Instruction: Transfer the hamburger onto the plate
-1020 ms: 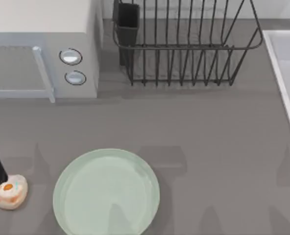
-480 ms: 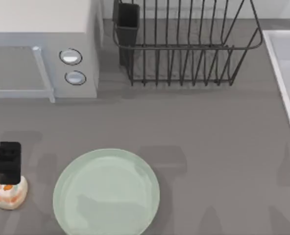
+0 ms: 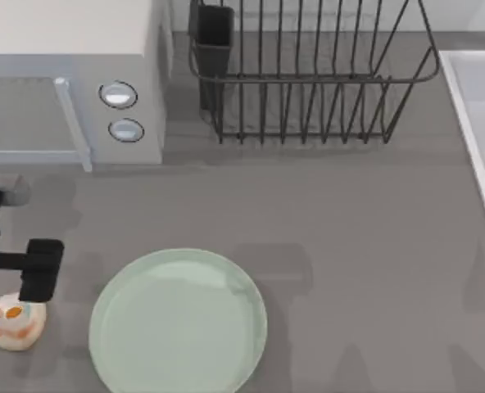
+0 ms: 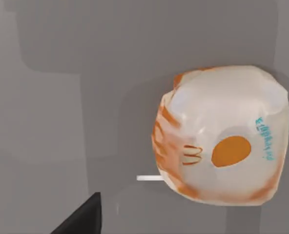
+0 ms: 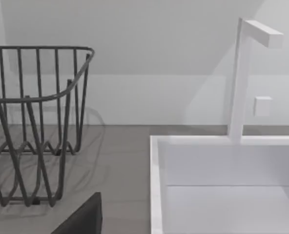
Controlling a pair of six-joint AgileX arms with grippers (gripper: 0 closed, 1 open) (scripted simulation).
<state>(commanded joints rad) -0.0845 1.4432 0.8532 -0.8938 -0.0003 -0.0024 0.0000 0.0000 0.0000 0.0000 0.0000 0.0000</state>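
Now I am at the reaching step: my left gripper (image 3: pixel 38 282) hangs over the table (image 3: pixel 349 246) at the left side, just above the burger (image 3: pixel 15 323), and I have not grabbed it yet. The burger sits on the table, just left of the plate (image 3: pixel 178 323) but not touching it, and the plate has nothing on it. From above, the dark block of my gripper covers the top edge of the burger, so I think I am nearly over it but a bit off to one side. I cannot tell if my fingers are wide or narrow, because only a dark corner of one finger (image 4: pixel 81 219) peeks into my left wrist view. In that view the burger (image 4: pixel 220 136) is off to one side, not in the middle. So my next move, I think, is to slide a little until the burger is right under me, then go down and close on its sides. Then I must lift it and carry it a short way to the right, over the rim of the plate. The burger is a small, round, soft-looking lump, pale cream, with an orange spot, orange stripes and a bit of teal writing on top. It looks squishy, so I should squeeze gently. My right arm waits at the right, near the sink (image 5: pixel 222 185).
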